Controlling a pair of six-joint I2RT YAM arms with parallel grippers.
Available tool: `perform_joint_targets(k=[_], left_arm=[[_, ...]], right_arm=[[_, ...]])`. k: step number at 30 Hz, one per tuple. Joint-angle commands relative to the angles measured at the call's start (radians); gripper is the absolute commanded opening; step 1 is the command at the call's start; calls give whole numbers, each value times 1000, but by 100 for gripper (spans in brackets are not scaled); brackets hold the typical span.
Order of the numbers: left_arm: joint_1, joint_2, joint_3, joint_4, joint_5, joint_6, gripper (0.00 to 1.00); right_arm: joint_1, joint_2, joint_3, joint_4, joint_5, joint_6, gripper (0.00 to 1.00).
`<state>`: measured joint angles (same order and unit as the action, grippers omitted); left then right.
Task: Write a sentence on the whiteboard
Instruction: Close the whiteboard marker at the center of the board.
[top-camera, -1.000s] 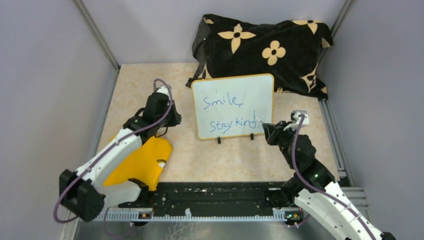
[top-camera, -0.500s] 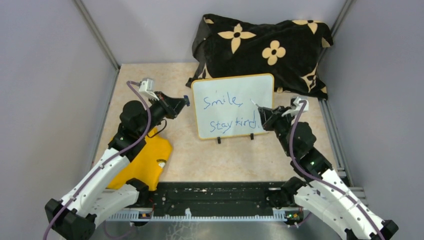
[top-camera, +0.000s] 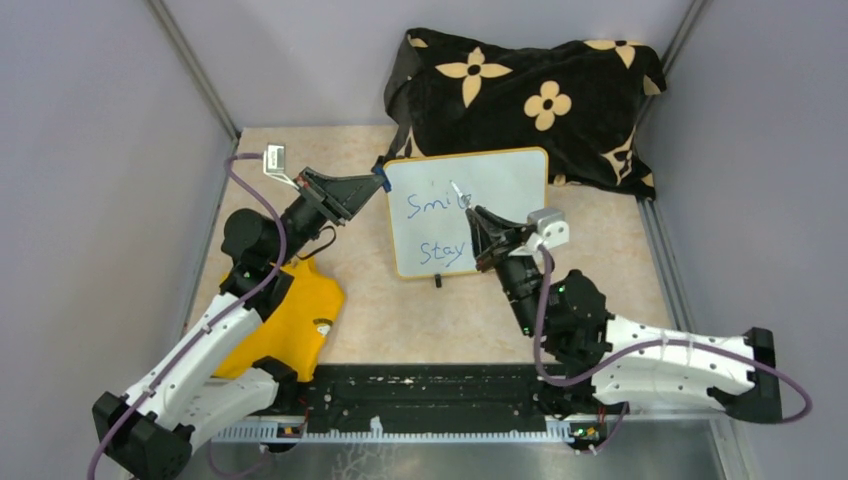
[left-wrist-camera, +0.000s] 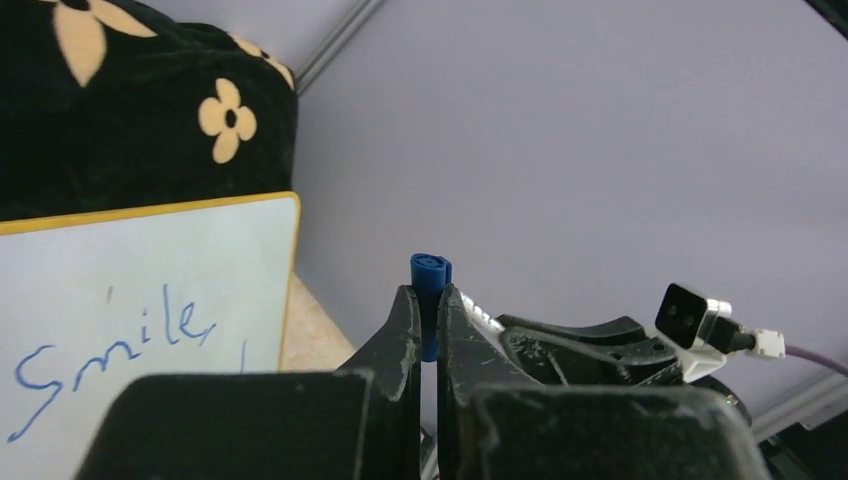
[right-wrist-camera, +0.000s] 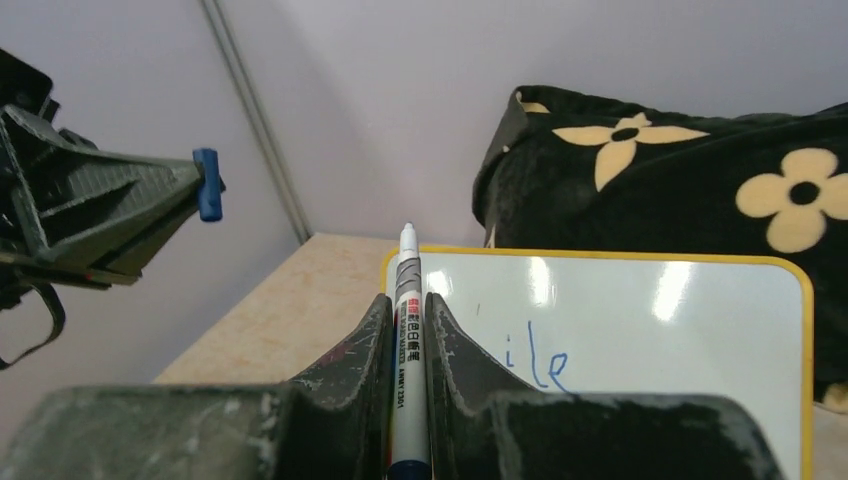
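The whiteboard (top-camera: 505, 185) stands upright on two black feet against the cloth, with "Smile, stay kind" in blue on it. My right gripper (top-camera: 472, 212) is in front of the board's middle. It is shut on a white marker (top-camera: 459, 191) whose uncapped tip points up and away. The right wrist view shows the marker (right-wrist-camera: 407, 330) between the fingers and the board (right-wrist-camera: 650, 330) behind. My left gripper (top-camera: 376, 181) is at the board's upper left corner, shut on a blue marker cap (left-wrist-camera: 431, 272). The cap also shows in the right wrist view (right-wrist-camera: 208, 185).
A black flowered cloth (top-camera: 530, 90) is heaped behind the board. A yellow cloth-like thing (top-camera: 285, 320) lies on the table under my left arm. A black rail (top-camera: 430, 395) runs along the near edge. Grey walls close in on both sides.
My right arm has swung left from the board's lower right corner to its middle, covering part of the writing. My left gripper has risen and moved right to the board's upper left corner.
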<state>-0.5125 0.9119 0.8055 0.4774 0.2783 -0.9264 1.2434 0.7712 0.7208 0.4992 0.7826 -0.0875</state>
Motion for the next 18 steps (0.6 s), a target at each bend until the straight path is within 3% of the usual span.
perform_joint_targets(k=[1, 4, 6, 18], left_arm=[[5, 9, 18, 125, 77, -99, 0], [5, 1, -22, 184, 77, -143, 0], [5, -3, -44, 211, 66, -169, 0], [5, 58, -84, 366, 123, -284, 0]], right_arm=[[133, 99, -44, 444, 224, -413, 0], [192, 147, -93, 643, 230, -528, 0], [204, 157, -110, 674, 213, -528, 0], [205, 82, -115, 460, 82, -311, 0]])
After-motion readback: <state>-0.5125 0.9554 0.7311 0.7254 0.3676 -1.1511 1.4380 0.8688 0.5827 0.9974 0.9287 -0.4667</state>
